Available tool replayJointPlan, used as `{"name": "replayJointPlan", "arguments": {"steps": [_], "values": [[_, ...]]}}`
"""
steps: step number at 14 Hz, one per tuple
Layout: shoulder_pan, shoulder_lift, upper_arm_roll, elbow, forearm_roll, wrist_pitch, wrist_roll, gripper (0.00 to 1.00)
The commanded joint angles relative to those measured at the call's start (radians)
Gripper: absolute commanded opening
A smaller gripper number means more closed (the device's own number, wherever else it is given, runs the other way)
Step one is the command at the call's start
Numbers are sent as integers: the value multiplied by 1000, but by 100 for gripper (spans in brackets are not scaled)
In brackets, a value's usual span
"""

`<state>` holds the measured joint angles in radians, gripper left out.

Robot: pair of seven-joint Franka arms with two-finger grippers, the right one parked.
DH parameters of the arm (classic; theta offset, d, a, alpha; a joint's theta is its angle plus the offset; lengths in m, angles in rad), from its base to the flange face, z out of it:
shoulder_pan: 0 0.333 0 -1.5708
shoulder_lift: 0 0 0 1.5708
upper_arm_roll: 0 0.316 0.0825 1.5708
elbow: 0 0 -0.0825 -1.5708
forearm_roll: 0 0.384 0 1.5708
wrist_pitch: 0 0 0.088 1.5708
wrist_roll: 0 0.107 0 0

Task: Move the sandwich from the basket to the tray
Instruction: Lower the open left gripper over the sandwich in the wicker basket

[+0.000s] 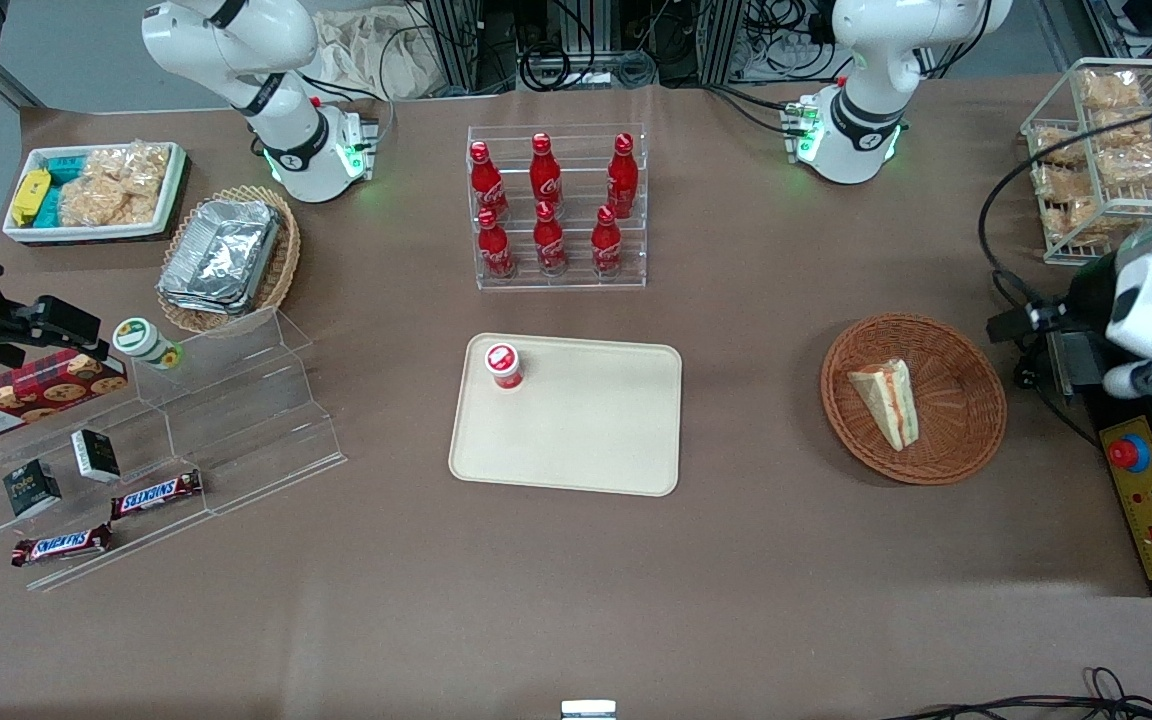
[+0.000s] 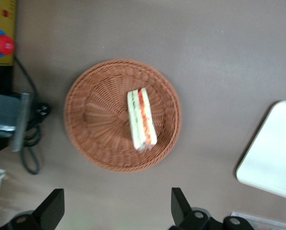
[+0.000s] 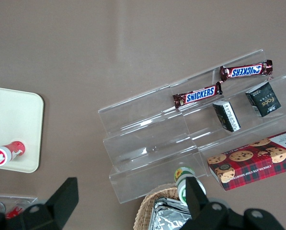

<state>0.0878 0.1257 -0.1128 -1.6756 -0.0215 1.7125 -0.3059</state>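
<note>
- The left arm's gripper (image 2: 116, 211) hangs above the table with its two fingers (image 2: 51, 208) spread wide apart, wider than the sandwich is thick; nothing sits between them and they touch nothing.
- In the left wrist view the fingertips are clear of the basket (image 2: 85, 112), which lies wholly in sight between and ahead of them.
- In the front view the gripper itself is hard to make out; the arm's white wrist sits at the working arm's end of the table, beside the basket (image 1: 966, 420).
- The sandwich (image 1: 888, 402) lies in the reddish-brown basket, off centre, on the half nearer the tray. Its striped edge of pale bread, green and orange-red filling (image 2: 142, 119) faces up toward the wrist camera.
- The tray (image 1: 586, 440) lies flat in the middle of the table, well apart from the basket, with bare brown tabletop between them.
- A small red-capped container (image 1: 503, 364) stands on the tray at one corner, the one nearer the rack of red bottles (image 1: 556, 205).
</note>
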Motion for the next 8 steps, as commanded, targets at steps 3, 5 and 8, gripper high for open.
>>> {"name": "replayJointPlan", "arguments": {"steps": [3, 5, 8], "values": [[0, 112, -1, -111, -32, 160, -94, 100], [0, 159, -1, -159, -35, 235, -114, 100], [0, 206, -1, -237, -34, 356, -122, 100]]}}
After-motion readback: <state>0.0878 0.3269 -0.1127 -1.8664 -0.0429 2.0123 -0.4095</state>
